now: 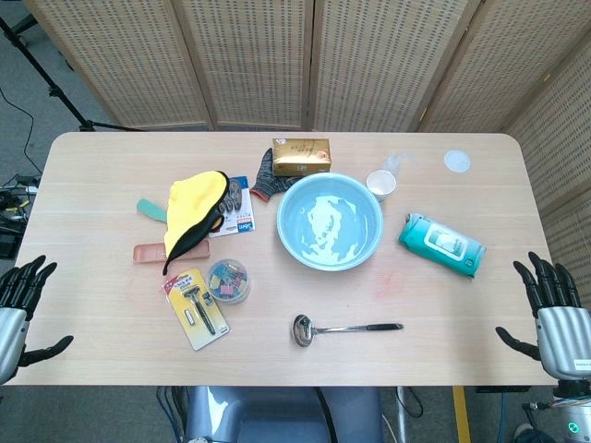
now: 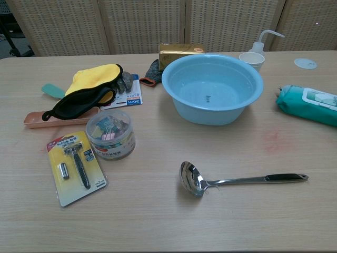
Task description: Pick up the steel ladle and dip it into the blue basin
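While shiny steel ladle [image 2: 197,181] lies flat, round blue basin [image 2: 212,87] near.

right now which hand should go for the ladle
Right. The ladle lies with its handle pointing toward the right hand and its bowl toward the left hand, so the right probably has the easier grasp.

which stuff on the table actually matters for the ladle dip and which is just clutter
For the job:
- steel ladle, lying near the front edge
- blue basin, holding water
- left hand and right hand, both open at the table's edges

Just lying about:
- razor pack
- tub of clips
- yellow and black cloth
- wet wipes pack
- gold box
- white cup
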### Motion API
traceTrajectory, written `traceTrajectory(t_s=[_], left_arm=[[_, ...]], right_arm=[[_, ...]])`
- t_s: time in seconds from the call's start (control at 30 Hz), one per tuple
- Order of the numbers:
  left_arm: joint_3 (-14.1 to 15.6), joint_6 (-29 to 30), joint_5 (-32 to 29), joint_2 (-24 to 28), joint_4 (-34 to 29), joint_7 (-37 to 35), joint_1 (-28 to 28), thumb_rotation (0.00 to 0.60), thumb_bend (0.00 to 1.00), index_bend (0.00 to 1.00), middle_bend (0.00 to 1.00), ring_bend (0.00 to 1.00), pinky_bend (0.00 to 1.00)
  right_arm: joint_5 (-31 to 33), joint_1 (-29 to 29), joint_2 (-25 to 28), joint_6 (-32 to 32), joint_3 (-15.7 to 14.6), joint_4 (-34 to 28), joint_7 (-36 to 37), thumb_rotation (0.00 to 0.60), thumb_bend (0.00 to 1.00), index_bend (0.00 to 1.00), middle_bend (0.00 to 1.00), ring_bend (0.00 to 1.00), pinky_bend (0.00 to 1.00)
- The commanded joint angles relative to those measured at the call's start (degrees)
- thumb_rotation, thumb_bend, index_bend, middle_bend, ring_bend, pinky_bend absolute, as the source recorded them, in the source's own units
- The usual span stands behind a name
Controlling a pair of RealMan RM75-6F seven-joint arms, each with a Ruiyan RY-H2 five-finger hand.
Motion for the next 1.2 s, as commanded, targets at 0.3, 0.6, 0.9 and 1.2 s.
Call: traceTrajectory(t_s=[0.3,0.6,0.9,1.2], left_arm=[[-0.10,-0.65,-0.27,-0.49,-0.14,1.09,-0.34,0.600,0.00,0.00,0.00,0.00,0.00],[-0.75,-0.38,-1.59,-0.01,-0.15,0.00,-0.33,0.600,0.00,0.00,0.00,0.00,0.00],[-1.11,-0.75,-2.48,0.23,0.07,-0.78,-0.55,0.600,0.00,0.00,0.00,0.00,0.00],[-1.10,-0.71,-2.51,0.43,0.14,-1.22,-0.51,0.600,0.00,0.00,0.00,0.00,0.00]], right_arm=[[-1.44,0.66,-0.15,-1.46,-0.96,0.22,0.83,0.600,0.00,0.06,0.02,0.00,0.00],[-7.55,5.76,-5.60,-5.81,-1.89,6.05,1.26,0.600,0.00,0.06,0.67,0.61,0.64],[-4.85,10.37,-7.68,-18.89,-4.17,0.46,-8.93,0.600,0.00,0.06,0.90,0.85,1.00],[0.94,14.13,-13.03,-27.66,-3.65,-4.73,-20.81,0.600,0.00,0.22,0.95,0.91,1.00]])
